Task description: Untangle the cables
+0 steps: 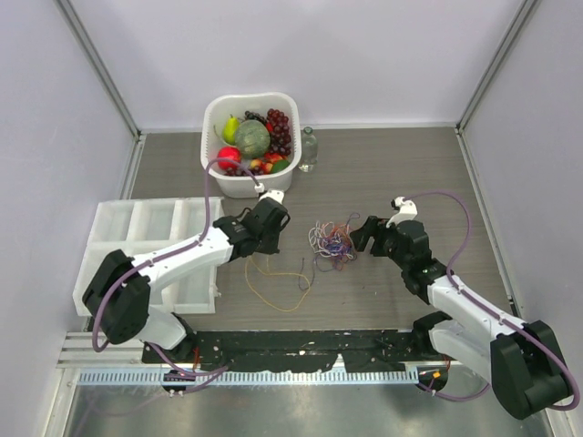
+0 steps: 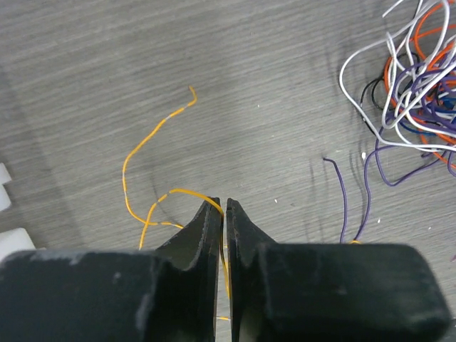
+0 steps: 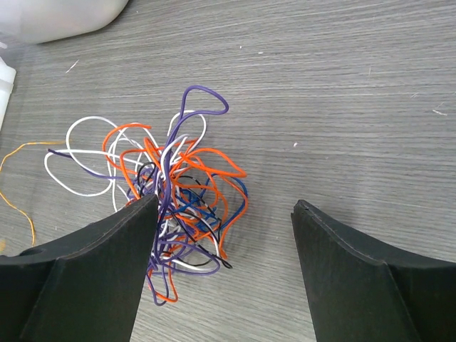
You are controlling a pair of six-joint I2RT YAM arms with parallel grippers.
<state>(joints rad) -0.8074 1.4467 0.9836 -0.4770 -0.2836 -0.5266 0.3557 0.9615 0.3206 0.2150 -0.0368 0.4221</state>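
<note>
Looking down my left gripper (image 2: 221,203) first: its jaws are pressed nearly together, with the orange cable (image 2: 135,146) pinched in the slit between them. From that pinch the cable loops out to the left of the fingers and runs away from them. Its free end points forward across the bare table (image 2: 107,64), so its long axis lies roughly along the line of the fingers.

My right gripper (image 3: 225,201) stands spread wide and holds nothing. The tangle of cables (image 3: 178,185) sits off-centre in that gap, crowded against the left-hand finger (image 3: 107,256) and partly hidden behind it, while the other finger has bare wood in front of it. The bunch is roundish, with no real long axis. One purple loop (image 3: 206,100) sticks out away from the fingers.

From above, the tangle lies between the two arms and closer to the right one. I judge that arm needs to shift sideways to centre the bunch before closing. I cannot tell whether the orange cable's far end is caught in the bunch.
</note>
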